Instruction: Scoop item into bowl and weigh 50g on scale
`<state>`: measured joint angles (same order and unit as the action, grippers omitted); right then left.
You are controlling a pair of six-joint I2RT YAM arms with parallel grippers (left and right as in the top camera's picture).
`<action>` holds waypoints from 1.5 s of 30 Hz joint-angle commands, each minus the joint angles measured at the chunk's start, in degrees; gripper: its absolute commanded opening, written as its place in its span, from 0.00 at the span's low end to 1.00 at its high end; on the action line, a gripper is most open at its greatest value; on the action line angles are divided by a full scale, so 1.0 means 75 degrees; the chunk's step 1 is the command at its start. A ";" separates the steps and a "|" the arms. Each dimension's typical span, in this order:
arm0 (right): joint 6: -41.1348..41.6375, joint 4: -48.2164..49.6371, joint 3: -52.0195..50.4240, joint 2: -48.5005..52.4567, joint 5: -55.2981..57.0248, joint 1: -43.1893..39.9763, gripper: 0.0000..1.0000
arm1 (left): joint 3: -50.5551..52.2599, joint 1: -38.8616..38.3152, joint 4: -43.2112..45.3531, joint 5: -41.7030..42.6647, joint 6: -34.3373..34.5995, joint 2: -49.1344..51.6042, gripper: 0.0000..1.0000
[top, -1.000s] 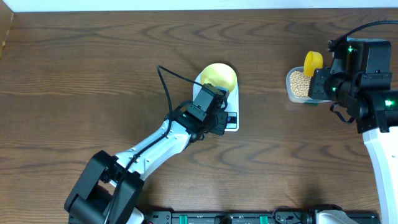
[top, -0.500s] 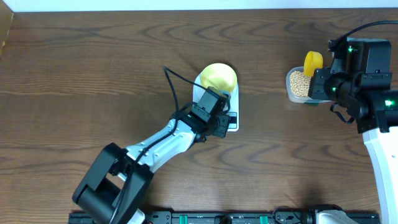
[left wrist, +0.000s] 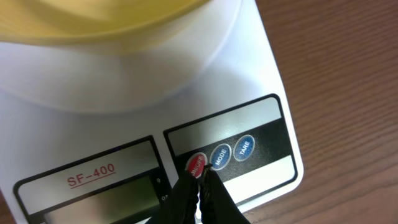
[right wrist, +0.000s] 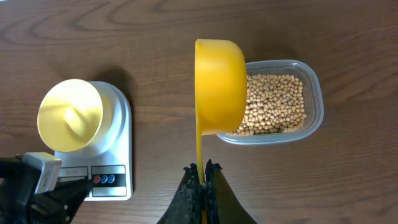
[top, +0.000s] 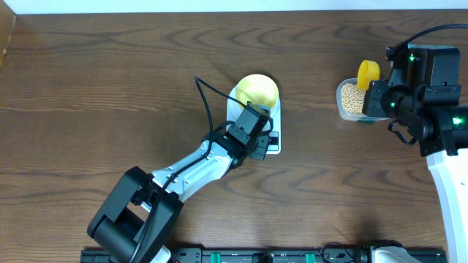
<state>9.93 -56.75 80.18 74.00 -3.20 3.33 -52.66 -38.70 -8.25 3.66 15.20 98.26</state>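
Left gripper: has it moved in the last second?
Yes. The left gripper has shifted slightly across the scale toward its front edge, while the scale itself stayed put.

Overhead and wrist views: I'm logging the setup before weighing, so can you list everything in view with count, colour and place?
table: one, dark brown wood, under everything
scale: one, white, middle of the table
buttons: three, one red and two blue, on the scale's front panel
bowl: one, pale yellow, standing on the scale, no beans visible in it
tub: one, clear plastic, right of the scale
beans: many, tan, inside the tub
scoop: one, bright yellow, over the tub's left edge
left gripper: one, black, shut, tips at the red button
right gripper: one, black, shut on the scoop's handle
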 commanded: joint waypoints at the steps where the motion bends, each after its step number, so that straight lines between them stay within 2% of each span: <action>1: -0.0108 -0.0009 0.0029 0.0038 0.0000 0.0006 0.01 | -0.0006 0.0006 0.0044 -0.0242 0.0032 0.0105 0.07; 45: -0.0108 -0.0003 0.0029 0.0038 -0.0023 0.0006 0.01 | -0.0006 0.0006 0.0367 -0.0236 0.0038 0.0641 0.07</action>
<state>9.93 -56.75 80.18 74.00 -3.20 3.33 -52.66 -38.70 -5.26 2.81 15.20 101.16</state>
